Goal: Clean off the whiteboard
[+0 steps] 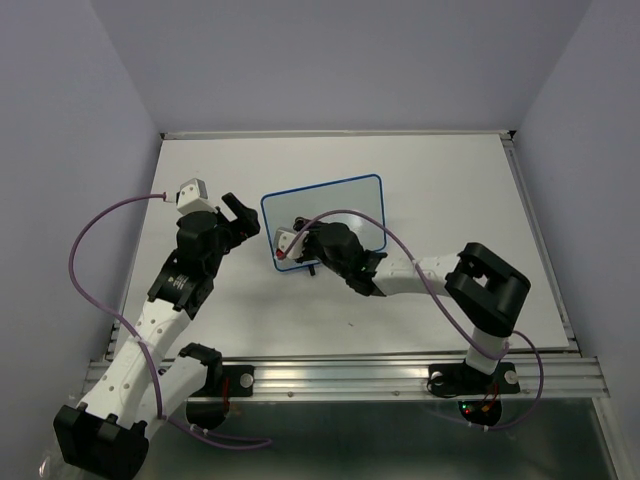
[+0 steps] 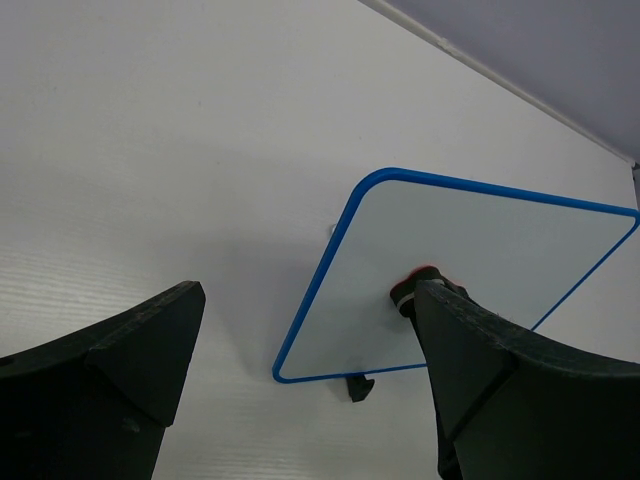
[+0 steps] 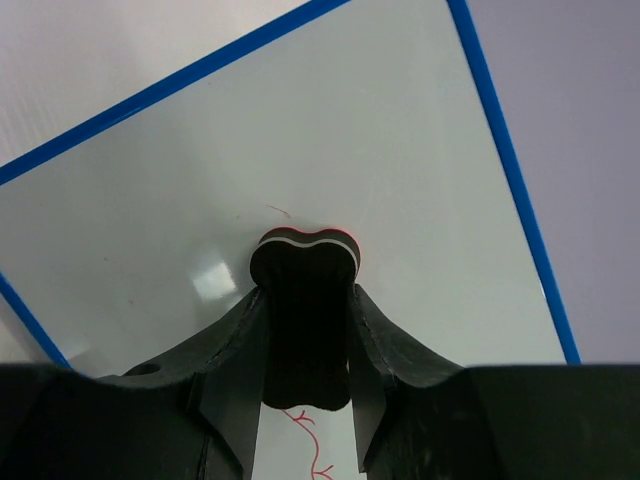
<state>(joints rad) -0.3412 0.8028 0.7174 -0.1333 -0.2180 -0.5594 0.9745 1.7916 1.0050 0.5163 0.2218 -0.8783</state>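
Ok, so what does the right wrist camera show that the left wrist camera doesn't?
Only the right wrist view: the right fingers clamped on the black eraser, its tip at the board, and a red scribble at the picture's bottom edge.
Only the left wrist view: the left fingers, spread apart with nothing between them, a black foot under the board's near edge, and bare table.
Both: the blue-framed whiteboard, and the eraser, though the left view shows only a bit of it beside a finger.

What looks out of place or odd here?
Nothing spilled or damaged. The whiteboard sits askew on the table, and a red scribble is left unerased on it next to the eraser held in the right jaws.
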